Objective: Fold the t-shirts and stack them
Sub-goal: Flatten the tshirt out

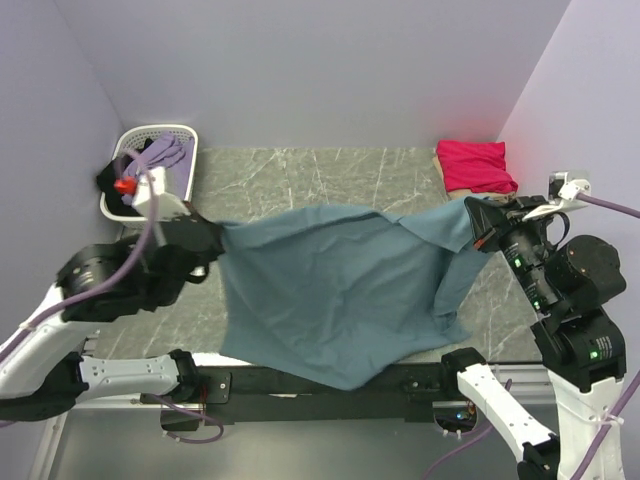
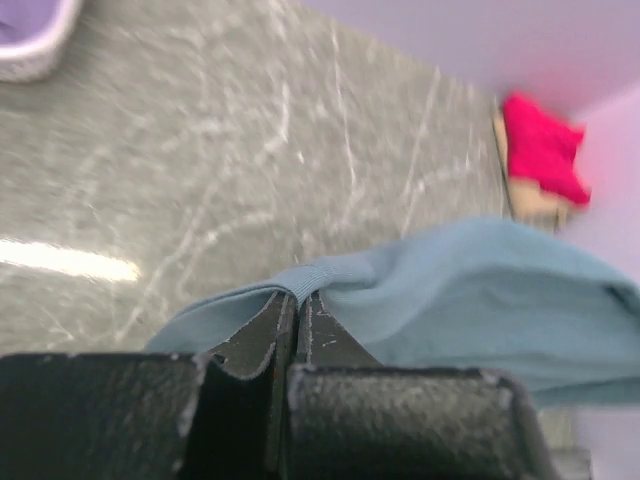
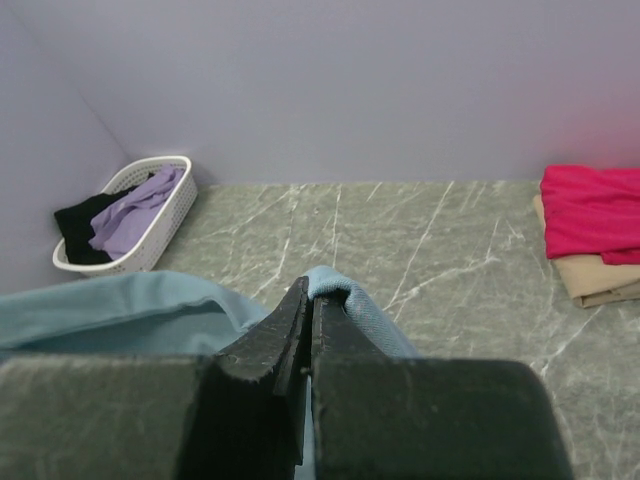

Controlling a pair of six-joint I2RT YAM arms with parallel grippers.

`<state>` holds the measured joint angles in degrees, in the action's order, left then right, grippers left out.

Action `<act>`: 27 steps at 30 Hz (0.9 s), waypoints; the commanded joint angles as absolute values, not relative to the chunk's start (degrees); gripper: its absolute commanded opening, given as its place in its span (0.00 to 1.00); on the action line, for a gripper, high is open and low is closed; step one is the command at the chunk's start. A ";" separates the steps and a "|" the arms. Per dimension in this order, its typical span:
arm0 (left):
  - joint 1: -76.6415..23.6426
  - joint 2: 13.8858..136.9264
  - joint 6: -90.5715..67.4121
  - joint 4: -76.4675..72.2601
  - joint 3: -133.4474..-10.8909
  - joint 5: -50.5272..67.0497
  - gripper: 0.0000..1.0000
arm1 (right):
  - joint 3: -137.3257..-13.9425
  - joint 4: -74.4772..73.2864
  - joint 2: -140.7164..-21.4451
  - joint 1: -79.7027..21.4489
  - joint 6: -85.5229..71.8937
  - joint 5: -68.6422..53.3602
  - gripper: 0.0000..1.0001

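Observation:
A dusty teal-blue t-shirt [image 1: 340,290] hangs stretched between both arms above the middle of the table, its lower part draping over the near edge. My left gripper [image 1: 222,238] is shut on its left edge, and the left wrist view shows the hem [image 2: 330,270] pinched at the fingertips [image 2: 298,300]. My right gripper [image 1: 472,222] is shut on the right edge, with cloth [image 3: 340,290] folded over the closed tips [image 3: 308,295]. A folded crimson-pink t-shirt [image 1: 474,165] lies on a folded beige one [image 3: 600,282] at the back right corner.
A white slatted basket [image 1: 176,133] holding purple and black clothes stands at the back left corner. Lavender walls close in the back and both sides. The marbled grey tabletop [image 1: 320,175] shows bare behind the hanging shirt.

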<state>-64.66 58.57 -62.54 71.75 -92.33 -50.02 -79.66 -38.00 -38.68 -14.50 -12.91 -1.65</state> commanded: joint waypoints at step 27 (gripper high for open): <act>-49.83 57.76 -24.70 46.41 -110.85 -35.36 0.01 | -93.51 -27.68 -45.10 -14.94 -8.35 -2.37 0.00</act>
